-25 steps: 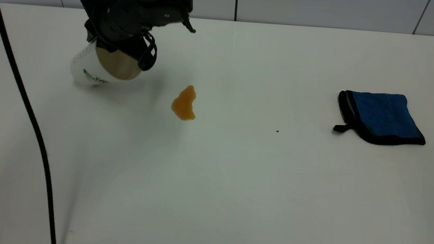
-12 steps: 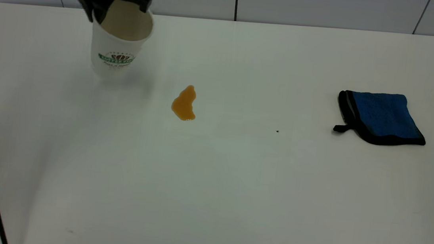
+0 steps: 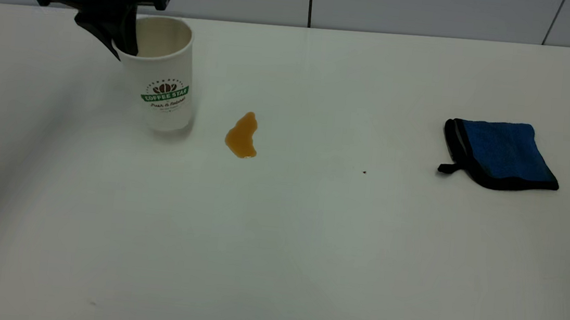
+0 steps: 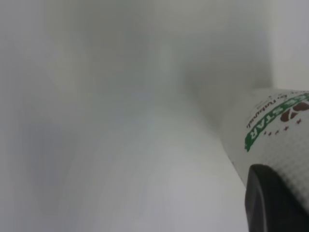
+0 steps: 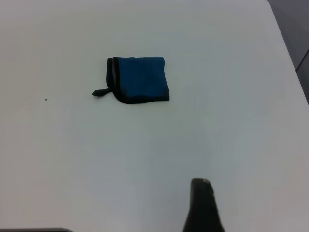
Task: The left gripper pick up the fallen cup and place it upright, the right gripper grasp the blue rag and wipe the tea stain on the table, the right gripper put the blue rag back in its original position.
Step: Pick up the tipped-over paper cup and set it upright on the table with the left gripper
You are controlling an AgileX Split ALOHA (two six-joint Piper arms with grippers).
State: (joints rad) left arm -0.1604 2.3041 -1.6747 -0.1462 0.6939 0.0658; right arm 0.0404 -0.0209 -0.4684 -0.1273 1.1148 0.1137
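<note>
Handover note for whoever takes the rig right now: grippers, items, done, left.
Left gripper: at the cup's rim at the table's far left, one finger inside the mouth; grip closed.
Right gripper: out of the exterior view; the wrist view shows one fingertip, above the table and away from the blue rag.
Cup: held nearly upright, just above the table.
Tea stain: unwiped, just right of the cup.
Blue rag: folded, untouched, far right.
Done: cup picked up.
Left: set the cup upright on the table, release it, grasp the rag, wipe, return the rag.
</note>
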